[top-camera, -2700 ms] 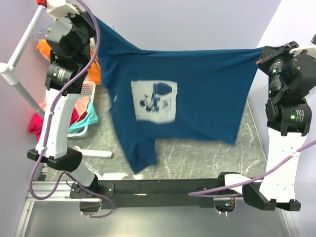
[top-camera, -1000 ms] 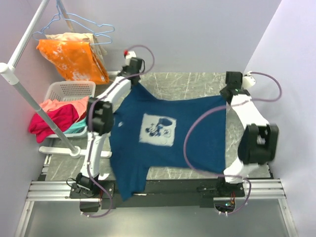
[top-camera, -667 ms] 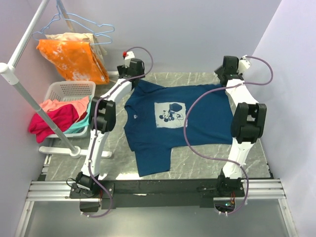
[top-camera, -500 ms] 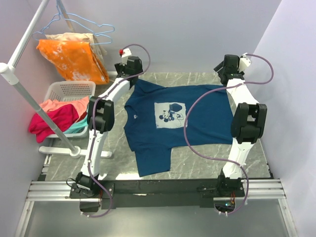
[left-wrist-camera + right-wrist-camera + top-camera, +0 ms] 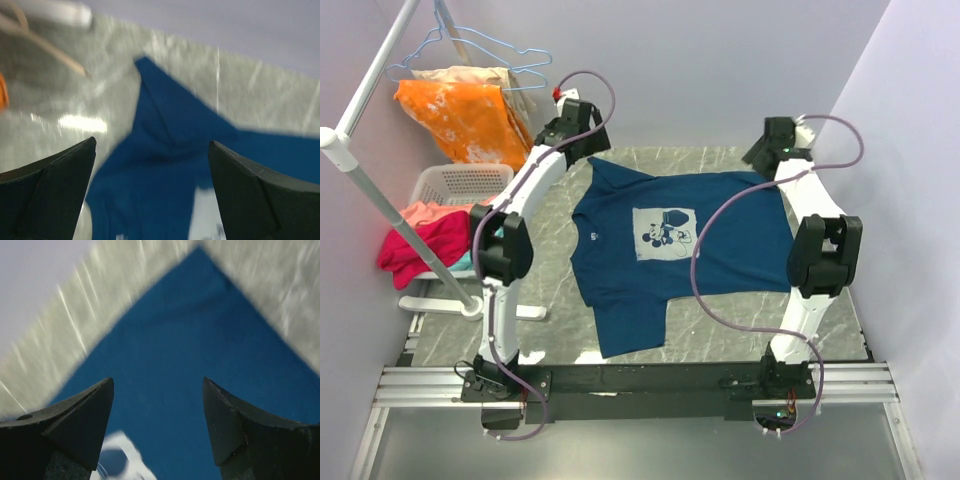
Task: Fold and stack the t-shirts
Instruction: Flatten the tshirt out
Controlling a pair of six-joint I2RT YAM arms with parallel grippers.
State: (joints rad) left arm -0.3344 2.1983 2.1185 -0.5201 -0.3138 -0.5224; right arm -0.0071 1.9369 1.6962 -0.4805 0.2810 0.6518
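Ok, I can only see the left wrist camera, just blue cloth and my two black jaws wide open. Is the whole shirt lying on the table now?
Observer: Yes. From above, the navy t-shirt lies spread out on the table, with its mouse print facing up.
Operator: What are the right jaws doing?
Observer: The right jaws stand open by the shirt's far right corner and grip nothing.
Operator: Are there more clothes?
Observer: Yes. Left of the table there is a white basket with pink clothes heaped at it, and an orange garment hangs above.
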